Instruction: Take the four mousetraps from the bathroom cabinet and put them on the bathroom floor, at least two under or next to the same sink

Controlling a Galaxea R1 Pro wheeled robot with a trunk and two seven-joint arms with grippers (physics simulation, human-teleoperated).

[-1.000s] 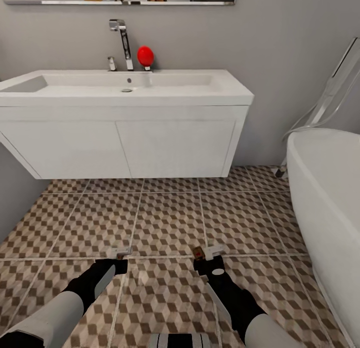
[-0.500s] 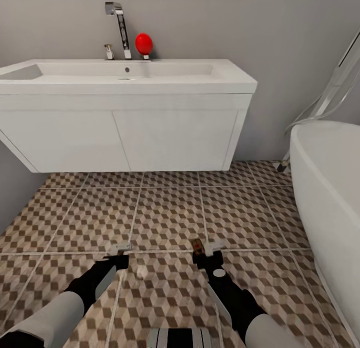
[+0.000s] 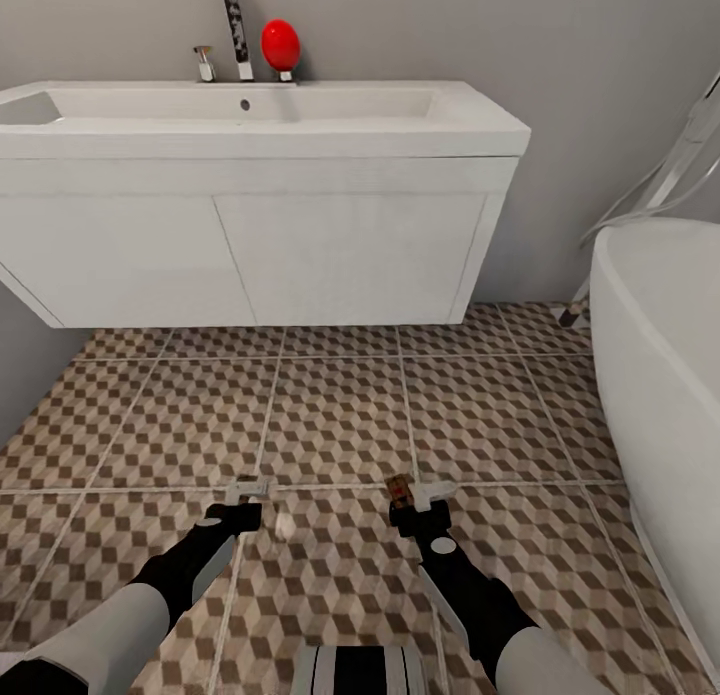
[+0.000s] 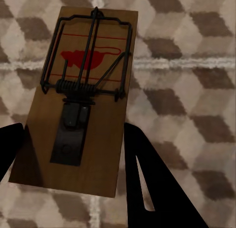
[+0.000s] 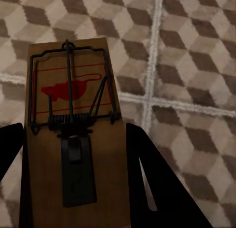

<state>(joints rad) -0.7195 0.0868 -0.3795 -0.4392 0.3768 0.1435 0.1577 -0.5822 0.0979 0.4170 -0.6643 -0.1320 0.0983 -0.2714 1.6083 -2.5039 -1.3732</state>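
Head view: both arms reached low over the bathroom floor (image 3: 340,415), short of the bathroom sink (image 3: 250,110) on its white wall-hung vanity (image 3: 250,245). Chrome tap (image 3: 235,25) and a red ball-shaped object (image 3: 281,43) stood at the basin's back edge; bathtub (image 3: 660,375) to the right. Right gripper (image 3: 415,495) carried a small board edge-on; left gripper (image 3: 248,495) too small here to read its load.

Left wrist view: mousetrap (image 4: 81,97) pinched by its long edges between the dark fingers (image 4: 147,179), jaws closed on the wood, above the tiles.

Right wrist view: second mousetrap (image 5: 73,139) clamped the same way, fingers (image 5: 152,183) flanking it.

Judgement: thin, light, rigid boards; hold by the bare edges, clear of the sprung wire. Glazed tile is likely slick, so set them flat. Open floor under the vanity offered room.
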